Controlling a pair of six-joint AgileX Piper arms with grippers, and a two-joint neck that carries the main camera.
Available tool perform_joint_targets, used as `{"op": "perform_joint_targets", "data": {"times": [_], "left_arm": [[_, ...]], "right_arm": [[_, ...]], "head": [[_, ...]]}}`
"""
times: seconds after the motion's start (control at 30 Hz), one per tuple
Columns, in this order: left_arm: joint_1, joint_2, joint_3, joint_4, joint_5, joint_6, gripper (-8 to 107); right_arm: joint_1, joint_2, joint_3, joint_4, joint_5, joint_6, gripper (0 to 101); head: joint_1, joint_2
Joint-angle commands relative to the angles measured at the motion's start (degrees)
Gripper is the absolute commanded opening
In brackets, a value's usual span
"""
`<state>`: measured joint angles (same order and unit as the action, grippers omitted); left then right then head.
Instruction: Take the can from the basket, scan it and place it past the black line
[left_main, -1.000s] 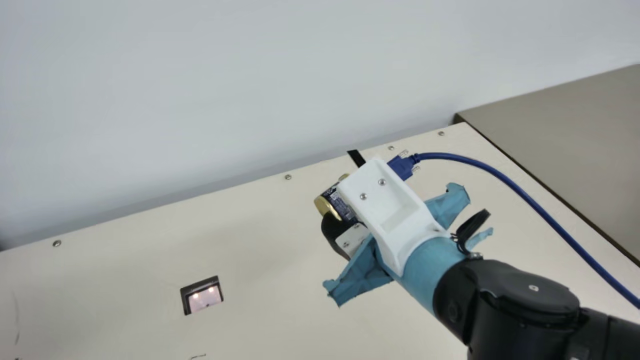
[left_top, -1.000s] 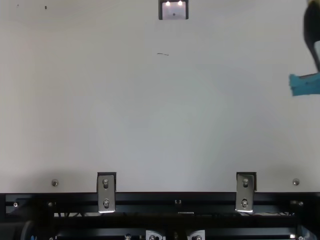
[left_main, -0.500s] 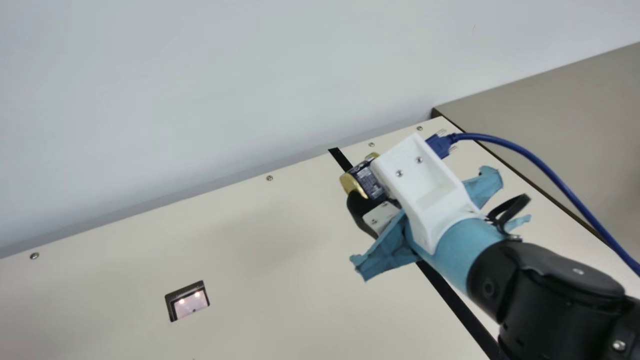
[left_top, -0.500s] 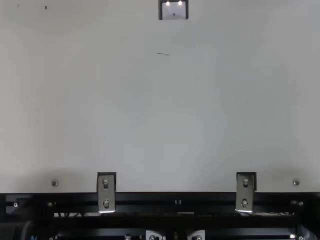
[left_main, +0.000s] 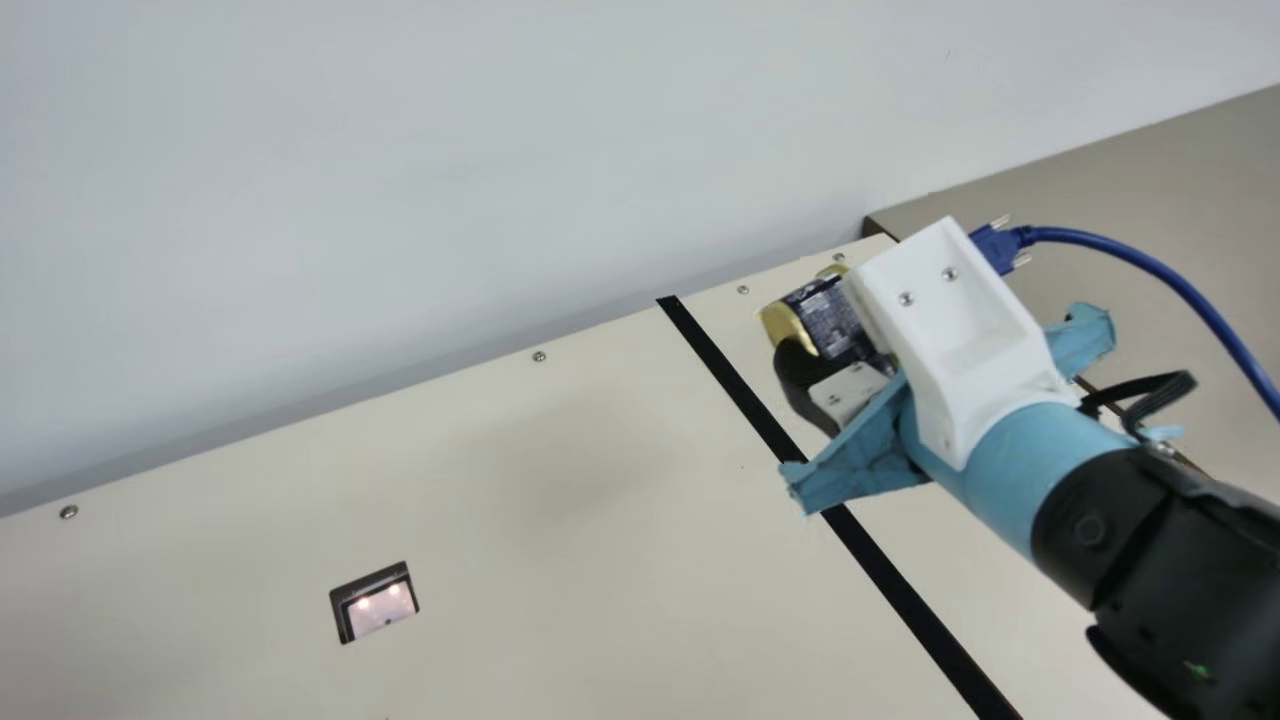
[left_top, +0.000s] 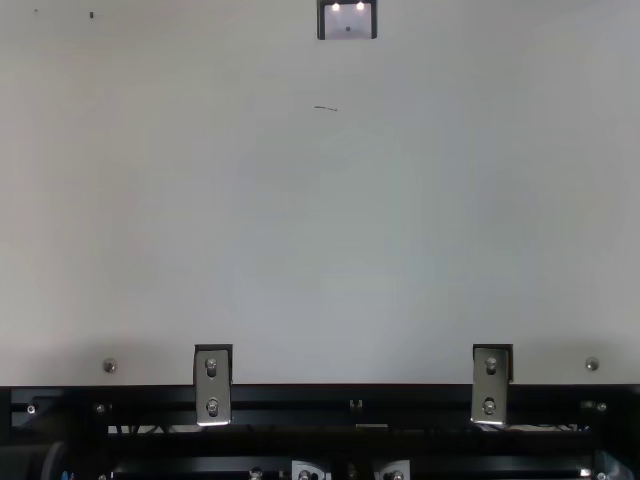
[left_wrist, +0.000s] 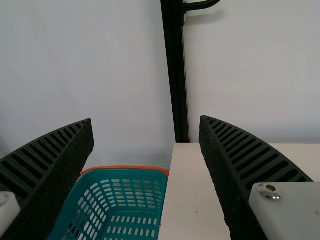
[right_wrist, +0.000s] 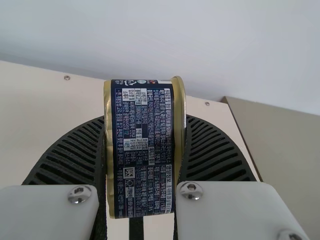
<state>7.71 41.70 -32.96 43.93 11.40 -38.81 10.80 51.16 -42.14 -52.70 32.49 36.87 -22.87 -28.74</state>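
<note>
- Can (left_main: 828, 315): in R pincer (left_main: 820, 318), main view. Gold ends, dark blue label w/ small white print. Past the black line (left_main: 738, 390), i.e. on its R side in main view; can't tell height over worktop (left_main: 600, 500).
- R pincer: clenched on can. R wrist view has one black ribbed finger vs. each gold end, can btwn them, label facing cam.
- Black line: runs diag. across worktop in main view, from near far edge down to bottom; a short bit also shows below can in R wrist view.
- R arm: white mount (left_main: 950, 330) behind pincer, light blue wrap (left_main: 850, 470) w/ loose flaps, one flap overlapping line in view. Blue cable (left_main: 1185, 290) plugged in at mount.
- Scanner window (left_main: 380, 607): set in worktop, L of line, well apart from can; 2 small lights in it.
- L pincer (left_wrist: 145, 120): released, fingers wide apart, L wrist view.
- Basket (left_wrist: 125, 172): teal, slotted, orange edging, just beside worktop, same view. Black post (left_wrist: 175, 75) vs. pale wall (left_wrist: 100, 65) behind.
- Top view: 2 metal brackets (left_top: 212, 385) at worktop's near edge, on black frame (left_top: 350, 400).
</note>
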Motion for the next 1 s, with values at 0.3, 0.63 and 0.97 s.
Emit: {"op": "perform_joint_targets", "data": {"times": [0.3,0.63,0.97], "left_arm": [[0.0,0.0,0.0,0.0,0.0,0.0,90],[0.0,0.0,0.0,0.0,0.0,0.0,90],[0.0,0.0,0.0,0.0,0.0,0.0,90]], "right_arm": [[-7.2,-1.0,-1.4,6.1,-2.0,-8.8,0],[-15.4,-0.3,-3.3,14.6,-2.7,-20.4,0],[-24.8,2.9,-5.2,27.2,-2.6,-35.8,0]], "head": [[-2.1,-0.9],[-2.1,-0.9],[-2.1,-0.9]]}}
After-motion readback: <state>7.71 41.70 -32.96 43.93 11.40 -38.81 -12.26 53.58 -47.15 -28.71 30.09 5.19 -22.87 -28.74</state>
